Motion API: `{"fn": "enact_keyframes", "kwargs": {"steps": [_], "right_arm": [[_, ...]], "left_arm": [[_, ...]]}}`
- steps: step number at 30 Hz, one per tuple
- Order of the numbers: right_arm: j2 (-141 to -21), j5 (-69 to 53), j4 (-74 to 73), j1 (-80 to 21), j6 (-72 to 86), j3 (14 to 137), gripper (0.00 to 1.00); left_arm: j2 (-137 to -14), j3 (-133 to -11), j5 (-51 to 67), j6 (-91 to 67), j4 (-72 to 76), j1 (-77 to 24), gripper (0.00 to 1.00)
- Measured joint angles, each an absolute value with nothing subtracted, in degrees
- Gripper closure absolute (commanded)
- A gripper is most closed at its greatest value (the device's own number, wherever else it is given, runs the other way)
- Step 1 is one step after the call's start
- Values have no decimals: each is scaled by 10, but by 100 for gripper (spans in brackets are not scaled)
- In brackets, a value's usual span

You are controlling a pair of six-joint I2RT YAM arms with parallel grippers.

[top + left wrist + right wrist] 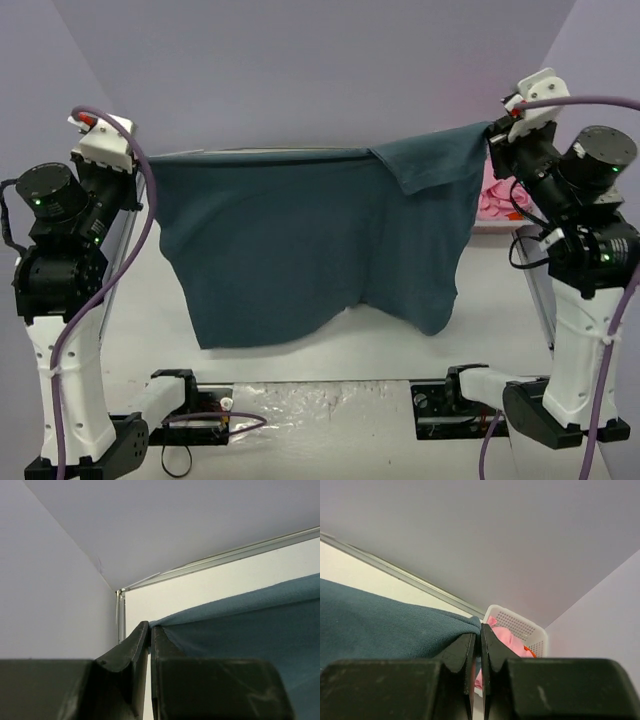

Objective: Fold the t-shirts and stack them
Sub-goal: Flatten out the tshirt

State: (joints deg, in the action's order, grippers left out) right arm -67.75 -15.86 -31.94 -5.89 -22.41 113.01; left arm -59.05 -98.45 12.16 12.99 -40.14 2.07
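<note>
The teal t-shirt is held spread above the counter, corners clamped by the left claw and right claw. Nothing is folded; the pink t-shirt is seen in the basket.

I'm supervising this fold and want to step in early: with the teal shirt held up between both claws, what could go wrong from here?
1. The left claw and right claw each pinch only a thin edge of the teal shirt; a tug could free it.
2. Its upper right corner hangs folded over, so laying it down may trap a crease.
</note>
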Motion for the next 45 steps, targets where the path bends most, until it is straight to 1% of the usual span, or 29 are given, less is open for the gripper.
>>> {"fn": "enact_keyframes", "kwargs": {"steps": [2, 5, 8, 12, 13, 16, 18, 20, 22, 24, 26, 28, 31, 33, 37, 38, 39, 40, 42, 43, 44, 45], "right_arm": [[-714, -158, -310, -59, -225, 1132, 100], [-799, -153, -292, -57, -225, 1140, 100], [-902, -146, -277, -57, -225, 1156, 100], [-1042, -131, -284, -57, -225, 1189, 100], [-1071, -128, -286, -57, -225, 1205, 100], [-1136, -119, -299, -57, -225, 1275, 100], [-1152, -116, -304, -57, -225, 1321, 100], [-1155, -112, -309, -58, -225, 1380, 100], [-1149, -109, -301, -58, -224, 1438, 100], [-1129, -106, -289, -57, -223, 1461, 100], [-1089, -105, -285, -57, -222, 1461, 100], [-1034, -106, -274, -57, -220, 1429, 100], [-914, -116, -260, -57, -216, 1306, 100], [-825, -131, -251, -57, -215, 1193, 100], [-659, -162, -259, -57, -215, 965, 100], [-625, -171, -271, -57, -218, 914, 100], [-595, -179, -287, -57, -221, 875, 100], [-569, -189, -309, -57, -227, 840, 96], [-534, -210, -371, -57, -244, 803, 87], [-521, -222, -404, -56, -257, 797, 69], [-510, -236, -441, -56, -275, 797, 54], [-505, -245, -470, -56, -288, 799, 45]], "left_arm": [[-619, -985, 122, 130, -392, 21, 97], [-686, -985, 121, 130, -370, 22, 98], [-773, -1002, 121, 130, -357, 22, 98], [-930, -1053, 117, 130, -354, 23, 98], [-978, -1081, 117, 130, -363, 23, 98], [-1072, -1165, 116, 128, -391, 22, 98], [-1108, -1222, 116, 124, -401, 22, 98], [-1117, -1277, 112, 119, -412, 20, 98], [-1113, -1334, 107, 116, -419, 15, 98], [-1093, -1374, 103, 115, -417, 10, 98], [-1049, -1381, 102, 115, -416, 6, 98], [-985, -1357, 101, 117, -408, 4, 98], [-860, -1246, 100, 128, -378, 4, 98], [-765, -1130, 96, 140, -358, 4, 98], [-612, -906, 89, 176, -353, 4, 98], [-583, -863, 90, 185, -360, 4, 96], [-551, -817, 94, 197, -367, 5, 92], [-524, -776, 103, 211, -386, 5, 81], [-482, -720, 124, 245, -434, 6, 65], [-469, -700, 138, 262, -463, 8, 61], [-457, -687, 152, 278, -489, 9, 44], [-446, -680, 166, 298, -522, 10, 36]]}}
